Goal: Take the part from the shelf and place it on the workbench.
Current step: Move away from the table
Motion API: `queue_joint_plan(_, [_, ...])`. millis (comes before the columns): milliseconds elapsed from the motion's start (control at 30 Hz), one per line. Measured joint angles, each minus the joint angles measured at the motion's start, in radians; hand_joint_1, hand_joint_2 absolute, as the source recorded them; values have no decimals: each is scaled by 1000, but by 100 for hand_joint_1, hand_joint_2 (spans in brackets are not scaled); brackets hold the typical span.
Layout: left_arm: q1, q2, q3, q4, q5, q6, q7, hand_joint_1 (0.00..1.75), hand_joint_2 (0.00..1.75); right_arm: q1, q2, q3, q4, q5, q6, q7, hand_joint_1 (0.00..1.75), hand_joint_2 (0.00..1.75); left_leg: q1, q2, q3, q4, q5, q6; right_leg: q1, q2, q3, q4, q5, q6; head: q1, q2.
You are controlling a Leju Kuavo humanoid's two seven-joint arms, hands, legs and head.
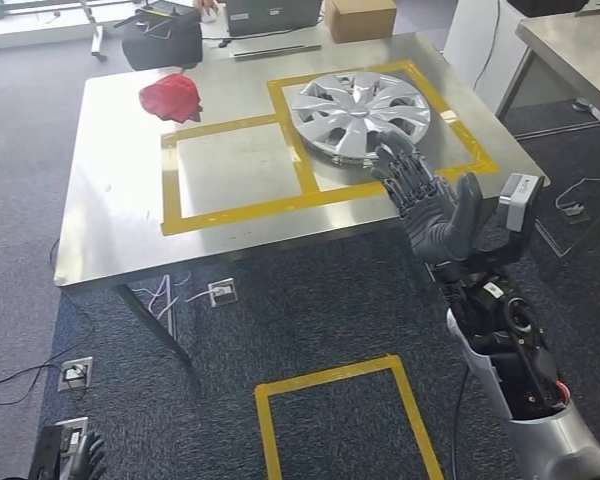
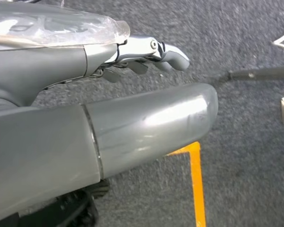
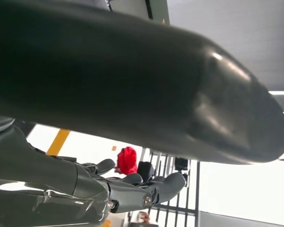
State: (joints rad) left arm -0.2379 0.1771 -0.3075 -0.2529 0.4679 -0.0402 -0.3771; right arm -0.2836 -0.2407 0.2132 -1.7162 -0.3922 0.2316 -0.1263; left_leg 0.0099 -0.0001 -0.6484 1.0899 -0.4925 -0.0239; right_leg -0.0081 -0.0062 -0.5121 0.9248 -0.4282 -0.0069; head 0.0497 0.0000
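Observation:
A silver wheel cover (image 1: 360, 112) lies flat on the steel workbench (image 1: 116, 190), inside the right-hand yellow taped box. My right hand (image 1: 425, 200) hovers at the bench's front edge just below the cover, palm up, fingers spread, holding nothing. In the right wrist view its thumb (image 3: 190, 90) and fingers (image 3: 133, 189) are apart with nothing between them. My left hand (image 1: 89, 455) hangs low at the bottom left over the carpet. The left wrist view has its thumb (image 2: 144, 125) and fingers (image 2: 162, 52) extended and empty.
A red cloth (image 1: 171, 97) lies on the bench's far left, beside an empty taped box (image 1: 233, 170). A black bag (image 1: 163, 40), laptop (image 1: 273, 14) and cardboard box (image 1: 360, 18) sit on a table behind. A yellow floor square (image 1: 342, 420), floor sockets (image 1: 76, 373) and cables lie below.

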Motion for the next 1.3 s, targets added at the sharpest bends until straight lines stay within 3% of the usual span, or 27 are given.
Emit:
queue_joint_plan(67, [2, 1, 0, 0, 1, 1, -1, 0, 0, 0, 0, 1, 0, 0, 0, 0, 0, 0, 0, 0, -52, 136, -68, -5, 1, -1, -21, 2, 12, -4, -13, 0])
queue_joint_plan(100, [4, 0, 0, 0, 1, 1, -1, 0, 0, 0, 0, 1, 0, 0, 0, 1, 0, 0, 0, 0, -59, 166, -77, -6, 2, -1, -30, 4, 18, -4, -17, 0])
queue_joint_plan(133, [5, 0, 0, 0, 1, 1, -1, 0, 0, 0, 0, 1, 0, 0, 0, 1, 0, 0, 0, 0, -43, 153, -67, -5, 2, -1, -37, 5, 23, -3, -20, 0])
queue_joint_plan(167, [5, 1, 0, 0, 1, 1, -2, 0, 0, 0, 0, 2, 0, 0, 0, 1, 0, 0, 0, 0, -7, 100, -41, -3, 2, -1, -43, 7, 26, -1, -23, 0])
queue_joint_plan(233, [4, 3, 0, 0, 1, 1, -3, 0, 0, -1, 0, 1, 0, 0, 0, 3, 0, 0, -2, 0, 87, -54, 12, 5, 4, 0, -52, 13, 32, 4, -28, 0])
queue_joint_plan(267, [3, 4, 0, 0, 1, 1, -5, 0, 0, -1, 0, 1, -1, 0, -1, 5, 0, 0, -4, 0, 116, -107, 27, 11, 6, 0, -57, 16, 35, 8, -28, 0])
queue_joint_plan(300, [3, 6, 0, 0, 2, 1, -6, 0, 0, -1, 0, 2, -2, -1, -2, 7, 0, 0, -5, 0, 130, -136, 32, 16, 8, 0, -60, 19, 38, 13, -27, 0])
queue_joint_plan(400, [7, 7, 0, 0, 2, 1, -8, 0, 0, 2, 0, 2, -5, -1, -5, 10, 0, 0, -5, 0, 123, -143, 44, 33, 7, 1, -68, 23, 42, 29, -24, 0])
queue_joint_plan(467, [8, 7, 0, 0, 2, 1, -8, 0, 0, 5, 0, 1, -8, -2, -7, 10, 0, 0, -1, 3, 116, -149, 57, 46, 5, 3, -88, 77, -5, 39, -19, 0])
queue_joint_plan(533, [9, 7, 0, 0, 2, 1, -8, 0, 0, 9, 0, 1, -10, -2, -8, 10, 0, 0, 0, 5, 106, -149, 66, 52, 1, 4, -133, 212, -93, 48, -8, 0])
queue_joint_plan(567, [10, 7, 0, 0, 2, 1, -8, 0, 0, 12, 0, 1, -10, -2, -8, 11, 0, 0, 0, 5, 99, -148, 71, 52, -1, 4, -153, 279, -127, 52, -4, 0])
queue_joint_plan(600, [11, 7, 0, 0, 2, 1, -8, 0, 0, 15, 0, 1, -10, -2, -9, 11, 0, 0, 0, 5, 93, -147, 75, 51, -2, 4, -161, 319, -144, 55, -1, 0])
queue_joint_plan(633, [12, 7, 0, 0, 2, 1, -8, 0, 0, 18, 0, 1, -10, -2, -10, 11, 0, 0, 0, 5, 87, -146, 79, 50, -3, 3, -149, 318, -140, 55, 3, 0])
queue_joint_plan(667, [13, 7, 0, 0, 2, 1, -8, 0, 0, 19, 0, 1, -10, -2, -11, 11, 0, 0, 0, 5, 83, -145, 82, 48, -4, 3, -115, 273, -117, 55, 8, 0])
queue_joint_plan(733, [14, 7, 0, 0, 2, 1, -9, 0, 0, 20, 0, 0, -14, -2, -13, 11, 0, 0, -1, 4, 78, -143, 88, 42, -3, 4, -20, 119, -59, 49, 17, 0])
queue_joint_plan(800, [14, 7, 0, 0, 1, 0, -10, 0, 0, 23, 0, -1, -20, -2, -15, 12, 0, 0, -3, 4, 72, -141, 95, 31, 2, 6, 29, 22, -32, 41, 20, 0])
queue_joint_plan(867, [15, 8, 0, 0, 0, -3, -10, 0, 0, 31, 0, -1, -26, -2, -17, 14, 0, 0, -4, 4, 65, -141, 105, 18, 6, 7, 23, 13, -27, 31, 18, 0])
queue_joint_plan(933, [16, 9, 0, 0, 0, -5, -10, 0, 0, 36, 0, -1, -32, -2, -19, 17, 0, 0, -3, 4, 54, -120, 88, 8, 2, 5, 15, 10, -14, 16, 13, 0])
queue_joint_plan(1000, [15, 12, 0, 0, 0, -5, -9, 0, 0, 37, 0, -1, -37, -3, -21, 22, 0, 0, -2, 4, 17, -29, 19, 0, 0, 2, 2, 6, 0, 0, 1, 0])
queue_joint_plan(1067, [15, 13, 0, 0, 1, -5, -7, 0, 0, 37, 0, -1, -39, -3, -20, 26, 0, 0, -2, 4, -34, 110, -62, -5, 2, 2, -17, 6, 13, -7, -12, 0])
queue_joint_plan(1100, [15, 14, 0, 0, 2, -5, -6, 0, 0, 36, 0, -1, -39, -3, -18, 27, 0, 0, -1, 4, -48, 157, -83, -7, 3, 2, -28, 7, 20, -7, -16, 0])
queue_joint_plan(1133, [15, 14, 0, 0, 3, -5, -5, 0, 0, 35, 0, -1, -38, -3, -16, 26, 0, 0, -1, 4, -44, 167, -84, -7, 3, 2, -37, 8, 26, -7, -20, 0])
queue_joint_plan(1167, [15, 14, 0, 0, 4, -5, -5, 0, 0, 34, 0, 0, -38, -3, -14, 25, 0, 0, -1, 4, -19, 135, -66, -6, 3, 2, -45, 9, 32, -5, -23, 0])
queue_joint_plan(1233, [13, 15, 0, 0, 7, -3, -4, 0, 0, 27, 0, 0, -37, -3, -10, 22, 0, 0, -1, 4, 72, -13, -10, 1, 4, 2, -56, 14, 39, 0, -27, 0])
queue_joint_plan(1300, [9, 16, 0, 0, 9, 0, -3, 0, 0, 19, 0, 0, -36, -3, -5, 17, 0, 0, -4, 3, 131, -123, 22, 12, 7, 2, -65, 20, 46, 8, -29, 0])
